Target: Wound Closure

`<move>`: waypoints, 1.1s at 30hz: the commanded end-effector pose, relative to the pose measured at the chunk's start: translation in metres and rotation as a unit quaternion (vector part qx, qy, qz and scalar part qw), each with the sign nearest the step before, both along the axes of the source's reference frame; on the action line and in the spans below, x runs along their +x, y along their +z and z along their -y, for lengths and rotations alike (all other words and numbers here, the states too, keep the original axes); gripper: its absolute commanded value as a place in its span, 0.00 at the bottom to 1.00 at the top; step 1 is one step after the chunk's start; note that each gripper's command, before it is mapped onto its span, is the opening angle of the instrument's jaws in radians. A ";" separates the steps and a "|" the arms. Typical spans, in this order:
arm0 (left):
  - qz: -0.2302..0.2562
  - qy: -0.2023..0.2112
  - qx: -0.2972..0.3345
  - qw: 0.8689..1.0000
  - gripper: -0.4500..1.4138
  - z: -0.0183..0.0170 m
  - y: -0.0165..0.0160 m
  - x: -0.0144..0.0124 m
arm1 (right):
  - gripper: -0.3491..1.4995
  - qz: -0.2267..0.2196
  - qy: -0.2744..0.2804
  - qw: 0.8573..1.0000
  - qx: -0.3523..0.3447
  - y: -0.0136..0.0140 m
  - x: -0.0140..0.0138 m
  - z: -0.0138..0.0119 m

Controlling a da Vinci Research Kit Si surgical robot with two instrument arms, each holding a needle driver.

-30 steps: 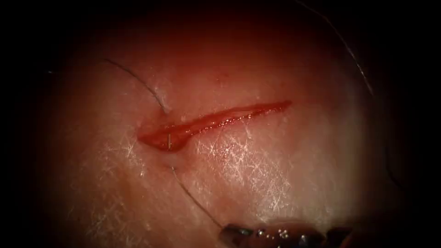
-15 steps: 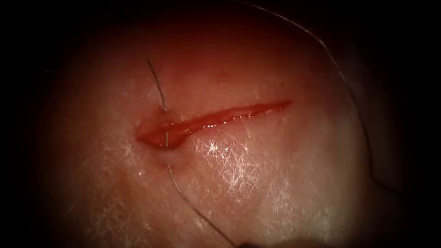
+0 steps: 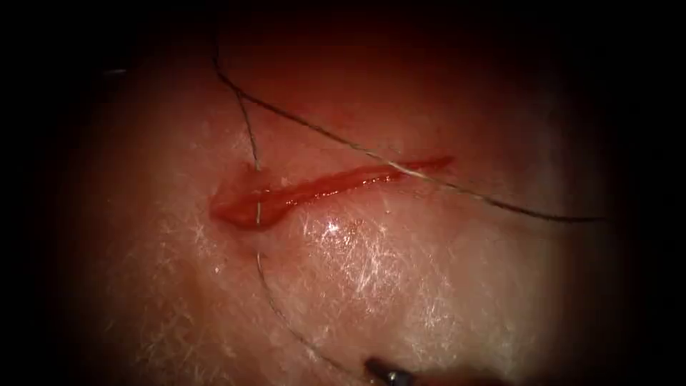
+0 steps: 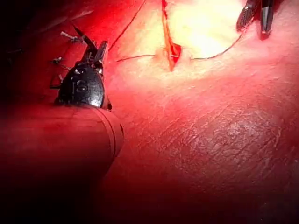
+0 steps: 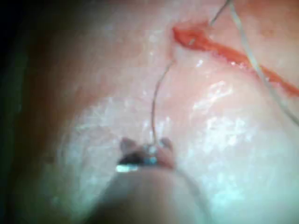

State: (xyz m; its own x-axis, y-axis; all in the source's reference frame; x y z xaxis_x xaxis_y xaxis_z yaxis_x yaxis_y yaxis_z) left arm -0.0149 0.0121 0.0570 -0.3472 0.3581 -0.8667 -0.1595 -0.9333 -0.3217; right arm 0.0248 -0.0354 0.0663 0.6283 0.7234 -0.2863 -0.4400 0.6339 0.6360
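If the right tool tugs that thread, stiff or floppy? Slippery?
Thread likely floppy: it lies in loose curves draped over the cut. Probably light, thin as hair. Possibly slippery, given the wet sheen on the tissue. Right tool isn't shut on it.

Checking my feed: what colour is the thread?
Dark, nearly black thread; clearest in the endoscope view.

1 piece of tissue (image 3: 400, 286) bearing 1 cut (image 3: 321, 191), its groove lined with 1 streak of red fluid (image 3: 239, 213). 1 thread (image 3: 251, 136) passes once across the cut near its left end; 1 long span of this thread crosses over the cut a 2nd time near its right end. 2 tools: 1 right tool (image 3: 389, 372) below the cut in the endoscope view, and 1 left tool (image 4: 91, 49) beside the cut in the left wrist view.
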 end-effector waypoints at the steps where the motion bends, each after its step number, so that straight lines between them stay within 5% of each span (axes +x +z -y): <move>1: -0.001 0.000 0.003 1.000 0.00 -0.0001 0.0014 -0.0006 | 0.89 -0.007 -0.009 1.000 -0.009 -0.0006 0.0002 -0.0005; 10: -0.007 -0.006 0.016 1.000 0.00 -0.0045 0.0077 -0.0029 | 0.89 -0.059 0.014 0.997 -0.037 -0.0042 0.0000 -0.0020; 20: 0.010 0.020 0.039 0.999 0.00 -0.0088 0.0094 -0.0128 | 0.89 -0.064 0.010 0.997 -0.048 -0.0037 0.0005 -0.0021; 21: 0.011 0.024 0.036 0.999 0.06 -0.0089 0.0094 -0.0133 | 0.89 -0.064 0.008 0.997 -0.050 -0.0037 0.0005 -0.0021; 24: 0.012 0.010 0.074 0.997 0.53 -0.0092 0.0095 -0.0142 | 0.89 -0.065 0.004 0.996 -0.054 -0.0037 0.0007 -0.0021; 28: -0.012 -0.020 0.096 0.995 0.88 -0.0094 0.0092 -0.0133 | 0.90 -0.066 0.004 0.996 -0.059 -0.0037 0.0014 -0.0022; 33: -0.010 -0.012 0.111 0.994 0.90 -0.0102 0.0075 -0.0095 | 0.91 -0.071 0.007 0.995 -0.065 -0.0040 0.0023 -0.0030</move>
